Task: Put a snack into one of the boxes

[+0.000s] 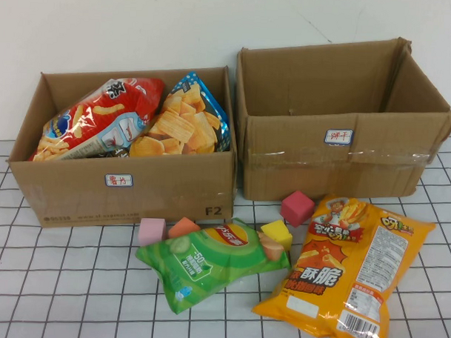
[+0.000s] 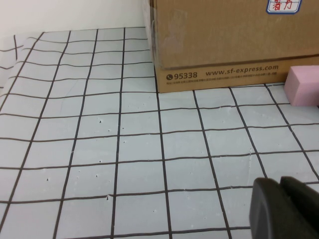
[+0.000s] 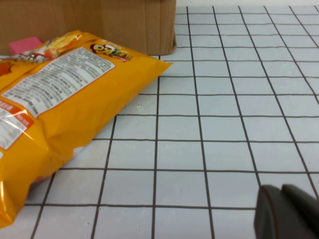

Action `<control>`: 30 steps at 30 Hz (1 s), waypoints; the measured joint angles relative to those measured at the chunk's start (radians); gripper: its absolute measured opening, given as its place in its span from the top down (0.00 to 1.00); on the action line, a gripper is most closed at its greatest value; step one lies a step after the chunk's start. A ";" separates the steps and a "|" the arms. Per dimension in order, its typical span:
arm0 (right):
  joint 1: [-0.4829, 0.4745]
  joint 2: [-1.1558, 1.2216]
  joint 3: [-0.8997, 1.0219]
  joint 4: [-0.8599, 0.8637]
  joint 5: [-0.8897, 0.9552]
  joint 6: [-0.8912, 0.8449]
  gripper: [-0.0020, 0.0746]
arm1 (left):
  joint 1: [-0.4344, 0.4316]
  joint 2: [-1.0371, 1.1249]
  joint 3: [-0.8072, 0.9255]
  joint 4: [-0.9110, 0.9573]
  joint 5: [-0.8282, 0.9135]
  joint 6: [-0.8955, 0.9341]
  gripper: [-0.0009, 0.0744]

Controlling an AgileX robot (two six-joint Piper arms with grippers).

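A green chip bag (image 1: 211, 263) and a large orange snack bag (image 1: 352, 270) lie on the gridded table in front of two cardboard boxes. The left box (image 1: 121, 191) holds a red bag (image 1: 101, 116) and a blue chip bag (image 1: 184, 123). The right box (image 1: 337, 154) looks empty. Neither arm shows in the high view. My left gripper (image 2: 279, 181) is shut and empty, well above the table and well in front of the left box. My right gripper (image 3: 281, 188) is shut and empty, beside the orange bag (image 3: 65, 94).
Foam blocks lie between the bags and the boxes: pink (image 1: 151, 231), orange (image 1: 183, 227), yellow (image 1: 276, 232) and magenta (image 1: 297, 208). The pink block also shows in the left wrist view (image 2: 303, 85). A white wall stands behind the boxes.
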 joint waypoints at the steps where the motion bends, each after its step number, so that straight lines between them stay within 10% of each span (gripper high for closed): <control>1: 0.000 0.000 0.000 0.000 0.000 0.000 0.98 | 0.000 0.000 0.000 0.000 0.000 0.000 0.99; 8: 0.000 0.000 0.006 0.000 -0.123 0.000 0.98 | 0.000 0.000 0.011 0.036 -0.133 0.002 0.99; 21: 0.000 0.000 0.006 0.000 -0.813 -0.037 0.98 | 0.000 0.000 0.011 0.028 -0.956 -0.069 0.99; 30: 0.000 0.000 0.006 0.000 -0.845 0.022 0.98 | 0.000 0.000 0.011 0.011 -1.016 -0.134 0.99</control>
